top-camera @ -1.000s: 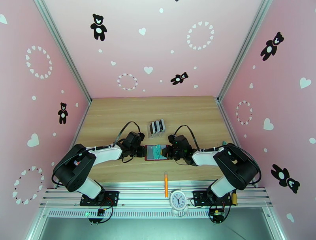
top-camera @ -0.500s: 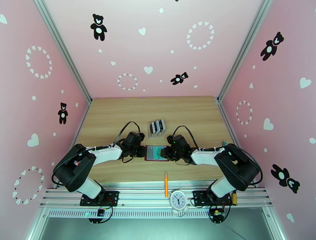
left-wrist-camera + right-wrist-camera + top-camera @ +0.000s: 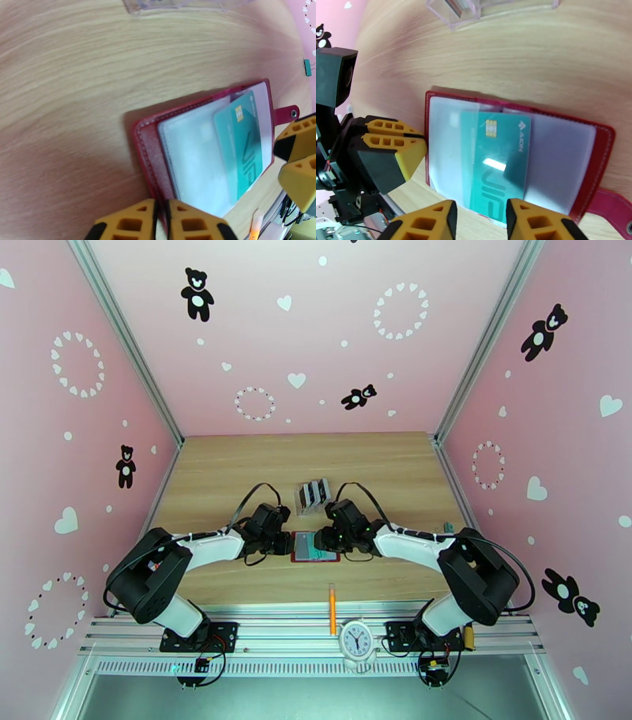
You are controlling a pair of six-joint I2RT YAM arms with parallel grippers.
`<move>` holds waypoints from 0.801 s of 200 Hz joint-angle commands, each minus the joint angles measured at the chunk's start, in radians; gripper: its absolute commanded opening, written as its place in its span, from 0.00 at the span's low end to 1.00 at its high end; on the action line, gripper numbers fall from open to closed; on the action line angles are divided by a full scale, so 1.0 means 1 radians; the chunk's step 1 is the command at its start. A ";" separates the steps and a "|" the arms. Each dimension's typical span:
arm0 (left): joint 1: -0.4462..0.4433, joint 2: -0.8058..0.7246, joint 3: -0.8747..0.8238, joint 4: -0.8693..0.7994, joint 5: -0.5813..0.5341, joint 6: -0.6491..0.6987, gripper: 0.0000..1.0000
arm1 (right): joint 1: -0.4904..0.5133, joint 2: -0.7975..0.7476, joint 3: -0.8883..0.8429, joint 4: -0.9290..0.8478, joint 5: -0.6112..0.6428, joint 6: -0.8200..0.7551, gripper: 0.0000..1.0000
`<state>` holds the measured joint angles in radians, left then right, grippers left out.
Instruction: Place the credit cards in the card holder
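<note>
L gripper pinches edge of card holder; R gripper unclenched over teal card, seemingly half-in; nudge may drag it out.

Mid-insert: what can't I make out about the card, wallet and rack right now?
Card: how deep it sits, wrist views, blurred by cloudy sleeve and glare.
Rack: contents too small in top view, cut off by wrist views' top edges.
Wallet: right part, top view, covered by right claw.
</note>
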<state>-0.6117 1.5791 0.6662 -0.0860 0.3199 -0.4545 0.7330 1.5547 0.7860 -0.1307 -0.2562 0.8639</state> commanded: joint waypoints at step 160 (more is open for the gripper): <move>-0.039 0.030 0.006 0.013 0.033 -0.005 0.17 | 0.046 0.141 0.172 -0.235 0.157 -0.096 0.44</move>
<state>-0.6449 1.5917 0.6662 -0.0738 0.3443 -0.4564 0.7704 1.6672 0.9188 -0.3431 -0.1001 0.7826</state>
